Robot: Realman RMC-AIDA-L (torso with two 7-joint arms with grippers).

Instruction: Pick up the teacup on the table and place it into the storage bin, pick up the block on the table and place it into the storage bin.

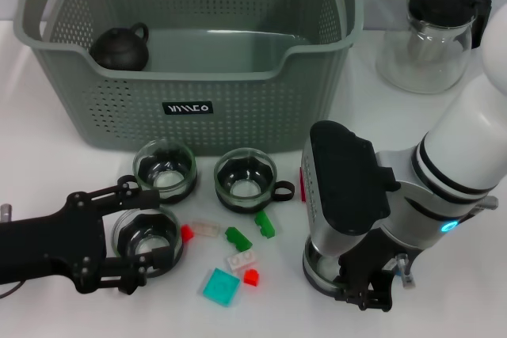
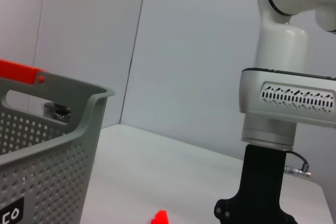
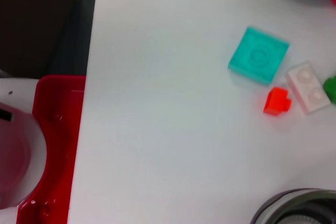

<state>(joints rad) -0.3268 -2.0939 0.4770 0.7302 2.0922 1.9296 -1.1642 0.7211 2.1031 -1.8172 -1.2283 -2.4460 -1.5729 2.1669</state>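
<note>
The left black pincer (image 1: 146, 235) is held still, fingers apart, well above the near-left clear glass teacup (image 1: 148, 239) on the white counter (image 1: 71, 172), apparently idle, with the grey-green perforated storage bin (image 1: 190, 61) beyond, while the right pincer (image 1: 371, 282), closure unclear, is at a glass teacup near-right of the small plastic blocks (image 1: 230, 263).

Lettering on the storage bin only

The storage bin (image 1: 198, 77) carries a small black label (image 1: 188, 108) on its near wall, with white characters that seem to read "IMCO", though the letters are too stylised to be sure. In the left wrist view, the label's edge (image 2: 11, 214) shows white letters resembling "CO". No other text, number or sign is legible.
</note>
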